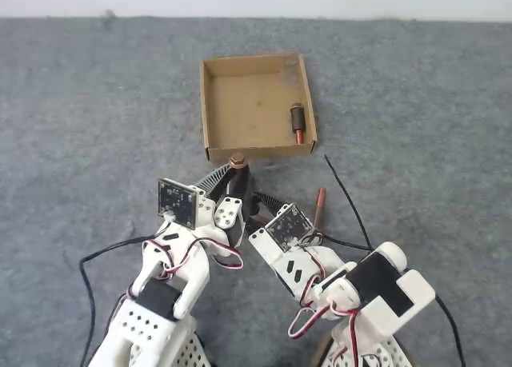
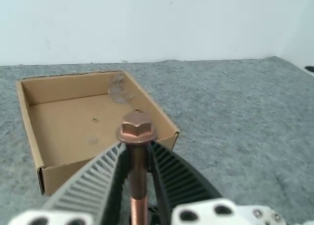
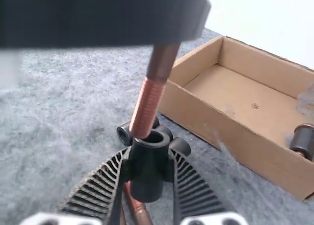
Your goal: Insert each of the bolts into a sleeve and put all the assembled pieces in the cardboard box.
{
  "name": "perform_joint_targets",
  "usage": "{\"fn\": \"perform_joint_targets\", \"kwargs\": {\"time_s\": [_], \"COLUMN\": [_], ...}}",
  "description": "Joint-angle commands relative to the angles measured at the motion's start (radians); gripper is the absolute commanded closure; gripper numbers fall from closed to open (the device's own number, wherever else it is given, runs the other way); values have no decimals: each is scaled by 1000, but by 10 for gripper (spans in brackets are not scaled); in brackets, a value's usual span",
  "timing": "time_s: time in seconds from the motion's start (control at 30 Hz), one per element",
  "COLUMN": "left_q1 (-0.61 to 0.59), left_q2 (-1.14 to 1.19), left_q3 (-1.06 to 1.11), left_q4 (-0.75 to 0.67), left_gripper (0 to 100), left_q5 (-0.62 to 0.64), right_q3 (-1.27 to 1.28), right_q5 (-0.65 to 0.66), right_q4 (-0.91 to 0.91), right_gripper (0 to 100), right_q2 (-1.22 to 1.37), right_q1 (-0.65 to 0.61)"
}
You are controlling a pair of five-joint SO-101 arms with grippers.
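- Judging the step in hand as insertion: feeding a copper bolt [image 3: 149, 100] into a black sleeve [image 3: 146, 168], threaded tip just entering the sleeve's mouth.
- Pinching the bolt's shank with the left gripper [image 2: 137, 147], fingers pressed onto it just under the hexagonal head (head uppermost, close to the near wall of the cardboard box [image 1: 210, 103]).
- Clamping the sleeve upright with the right gripper [image 3: 148, 156], fingers closed around its sides, directly below the bolt.
- Calling next, probably, for a straight push along the sleeve's axis, keeping both parts aligned to avoid jamming.
- Counting one assembled piece [image 1: 298, 124] lying inside the box, and a spare bolt [image 1: 320, 205] loose on the grey bench [image 1: 416, 103] near the right arm.
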Motion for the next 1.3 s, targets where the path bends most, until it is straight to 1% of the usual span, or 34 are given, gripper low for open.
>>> {"fn": "perform_joint_targets", "kwargs": {"time_s": [0.0,0.17,0.3,0.47,0.6,0.7,0.9,1.0,1.27], "left_q1": [6,3,3,2,-9,-14,-14,-14,-11], "left_q2": [75,109,110,109,115,115,114,114,115], "left_q3": [-8,-8,-8,-8,-8,-8,-8,-8,-8], "left_q4": [-75,-112,-117,-123,-147,-150,-150,-149,-144], "left_gripper": [990,990,990,990,990,990,991,991,991], "left_q5": [-5,-5,-5,-5,-5,-5,-5,-3,-3], "right_q3": [2,2,2,2,18,41,54,49,49], "right_q5": [11,9,-51,-64,-69,-115,-132,-157,-157], "right_q4": [-31,-31,-31,-31,-41,-48,87,147,222], "right_gripper": [992,992,992,992,992,992,992,992,992], "right_q2": [-56,-58,-58,-58,-62,-111,-232,-285,-357], "right_q1": [-8,-10,-10,-12,-44,-44,-38,-2,15]}}
